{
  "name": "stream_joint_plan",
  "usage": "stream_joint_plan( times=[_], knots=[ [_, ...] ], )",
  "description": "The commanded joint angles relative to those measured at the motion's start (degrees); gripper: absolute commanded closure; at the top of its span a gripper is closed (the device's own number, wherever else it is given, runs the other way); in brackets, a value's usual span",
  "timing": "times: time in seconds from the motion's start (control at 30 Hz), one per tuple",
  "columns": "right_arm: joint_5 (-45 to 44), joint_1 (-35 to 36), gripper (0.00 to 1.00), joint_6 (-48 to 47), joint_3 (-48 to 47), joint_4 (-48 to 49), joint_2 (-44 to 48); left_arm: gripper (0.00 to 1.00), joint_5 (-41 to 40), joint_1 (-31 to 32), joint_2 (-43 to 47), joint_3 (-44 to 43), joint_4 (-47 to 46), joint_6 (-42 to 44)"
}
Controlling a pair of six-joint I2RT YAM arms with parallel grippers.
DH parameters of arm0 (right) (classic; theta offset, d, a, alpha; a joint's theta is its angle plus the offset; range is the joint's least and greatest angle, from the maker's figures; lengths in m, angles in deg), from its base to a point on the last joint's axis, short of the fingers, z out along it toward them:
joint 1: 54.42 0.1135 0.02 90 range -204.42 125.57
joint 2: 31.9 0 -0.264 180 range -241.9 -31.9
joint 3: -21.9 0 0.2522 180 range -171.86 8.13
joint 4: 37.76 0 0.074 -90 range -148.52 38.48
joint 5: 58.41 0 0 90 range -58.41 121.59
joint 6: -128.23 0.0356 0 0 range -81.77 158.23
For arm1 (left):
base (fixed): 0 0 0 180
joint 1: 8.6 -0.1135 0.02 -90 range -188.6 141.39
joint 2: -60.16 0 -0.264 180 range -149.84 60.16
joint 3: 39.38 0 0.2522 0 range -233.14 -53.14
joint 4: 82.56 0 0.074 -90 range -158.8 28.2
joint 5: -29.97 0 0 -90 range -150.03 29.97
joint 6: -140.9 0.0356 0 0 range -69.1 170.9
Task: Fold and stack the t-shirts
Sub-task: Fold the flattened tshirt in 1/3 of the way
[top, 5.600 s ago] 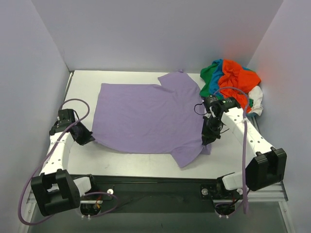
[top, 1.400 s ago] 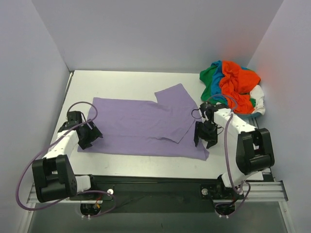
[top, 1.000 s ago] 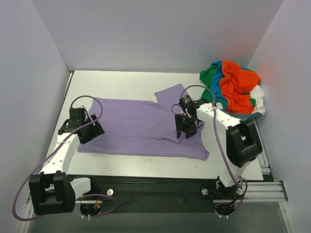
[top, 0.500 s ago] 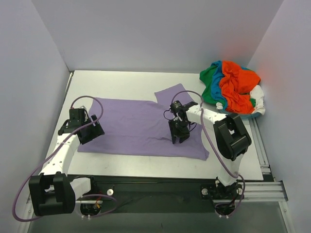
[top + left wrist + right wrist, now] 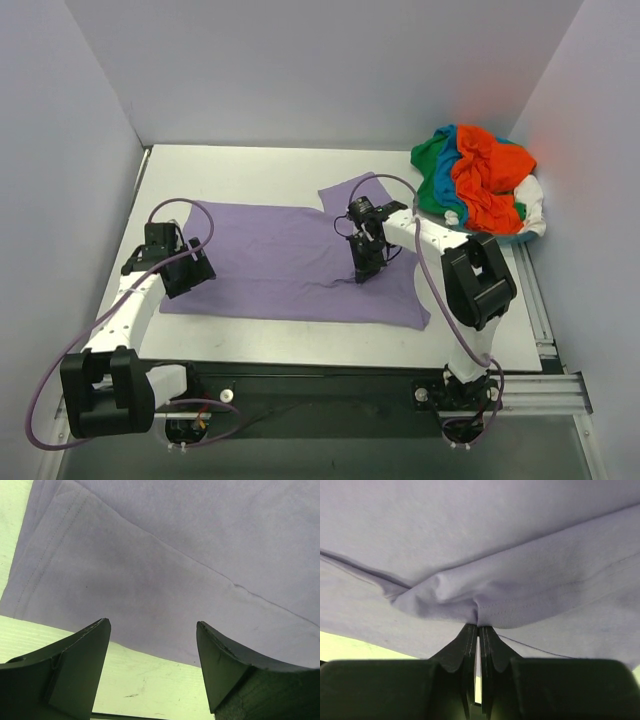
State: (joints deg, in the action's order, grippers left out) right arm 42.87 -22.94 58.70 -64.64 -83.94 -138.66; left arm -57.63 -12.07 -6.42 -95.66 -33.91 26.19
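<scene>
White table (image 5: 270, 170) carries all the cloth, with grey walls on three sides.

Lavender-purple t-shirt (image 5: 270, 260) lies flat across the middle of the table as a wide band, far wider than either gripper. Its near edge runs roughly straight from left to right. One sleeve (image 5: 352, 195) points toward the far edge, right of centre. The cloth is plain, matte and mostly smooth. In the left wrist view the shirt (image 5: 175, 555) shows a double row of stitching along its edge and a fine crease running diagonally. In the right wrist view the shirt (image 5: 470, 530) is gathered into a small raised ridge with stitched hem lines across it.

The other t-shirts sit crumpled in one heap at the far right corner, well apart from the lavender one: orange-red (image 5: 485, 175) on top, green (image 5: 430, 160) and teal-blue (image 5: 443, 180) on its left side, white (image 5: 530, 205) at its right.

Right gripper (image 5: 363, 272) reaches in over the right-centre of the lavender shirt. Its fingers are pressed together (image 5: 478, 627), pinching the raised fold of cloth.

Left gripper (image 5: 180, 275) is at the shirt's left end. Its fingers are spread wide (image 5: 152, 630), above the cloth edge and the table, with nothing between them.
</scene>
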Motion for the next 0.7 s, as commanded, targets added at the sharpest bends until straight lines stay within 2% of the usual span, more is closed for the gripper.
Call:
stream_joint_plan(
  times=[0.0,0.17,0.3,0.63,0.67],
  knots=[
    [-1.0,0.1,0.98,-0.9,-4.4,-2.6,-0.6,0.2,0.7,0.1,-0.3,-0.1,-1.5,1.2],
    [-1.1,0.3,0.94,-1.9,-10.5,-3.9,-4.7,0.2,0.8,0.1,-0.9,-0.1,-1.3,1.1],
    [-1.1,0.4,0.87,-2.7,-14.3,-4.8,-7.7,0.2,0.8,0.1,-1.2,-0.2,-1.1,1.2],
    [-2.1,0.6,0.83,-3.2,-24.9,-6.2,-13.3,0.2,-0.2,0.4,-1.8,-0.4,-0.4,1.0],
    [-1.7,0.5,0.78,-3.1,-25.7,-6.3,-14.2,0.2,-0.2,0.5,-1.8,-0.4,-0.3,0.9]
  ],
)
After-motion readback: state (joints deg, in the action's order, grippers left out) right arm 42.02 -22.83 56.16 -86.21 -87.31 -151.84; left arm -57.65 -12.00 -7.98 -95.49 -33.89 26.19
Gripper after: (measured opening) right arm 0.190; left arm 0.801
